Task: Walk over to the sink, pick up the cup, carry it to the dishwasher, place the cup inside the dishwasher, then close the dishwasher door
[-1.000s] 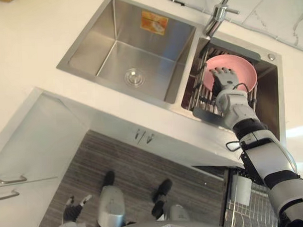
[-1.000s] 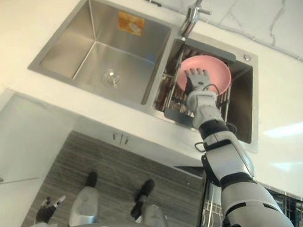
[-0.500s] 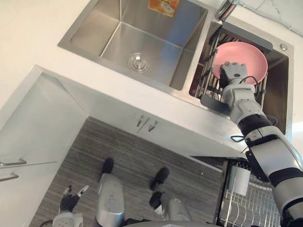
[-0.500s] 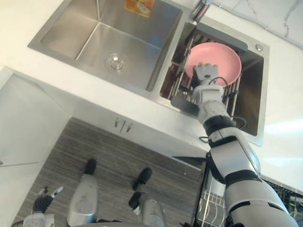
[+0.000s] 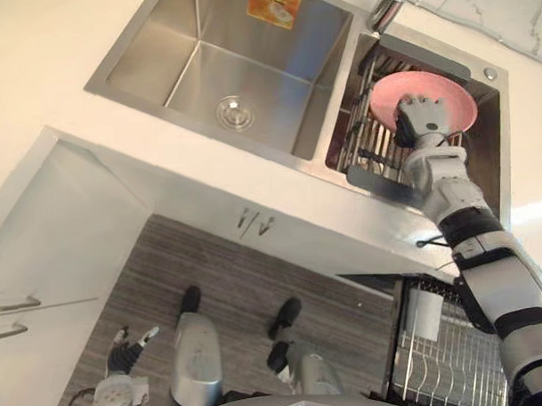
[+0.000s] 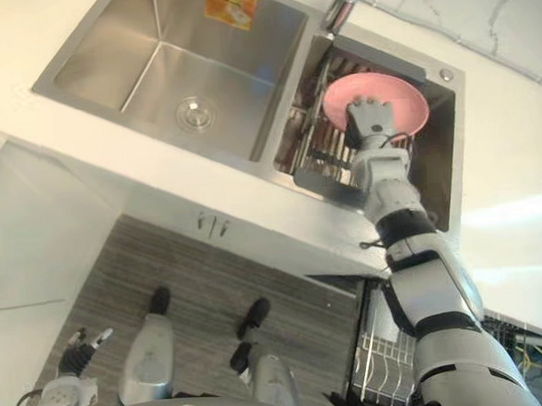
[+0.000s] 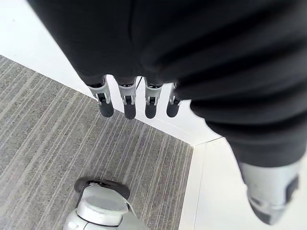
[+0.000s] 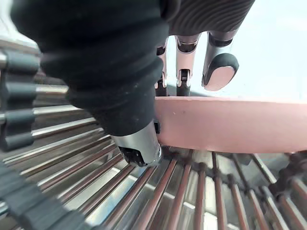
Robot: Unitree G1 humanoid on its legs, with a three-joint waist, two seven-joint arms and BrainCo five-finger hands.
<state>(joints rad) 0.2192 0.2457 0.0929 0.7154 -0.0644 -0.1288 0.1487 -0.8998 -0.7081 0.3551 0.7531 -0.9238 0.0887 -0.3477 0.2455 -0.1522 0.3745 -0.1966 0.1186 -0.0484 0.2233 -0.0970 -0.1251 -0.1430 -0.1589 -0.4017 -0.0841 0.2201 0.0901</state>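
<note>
The pink dish [image 5: 449, 97], not a cup as far as I see, lies on the wire rack [image 5: 362, 152] in the smaller basin of the sink [image 5: 319, 112]. The right hand [image 5: 419, 119] is at its near rim. The right wrist view shows more: the fingers [image 8: 184, 57] curl over the rim and the thumb [image 8: 139, 143] sits under it, probably clamped. The left hand [image 5: 125, 358] hangs low near the floor, fingers straight.

A kitchen: double steel sink [image 5: 248, 52], white counter [image 5: 52, 50] (dishwasher rack [image 5: 446, 371] below).
</note>
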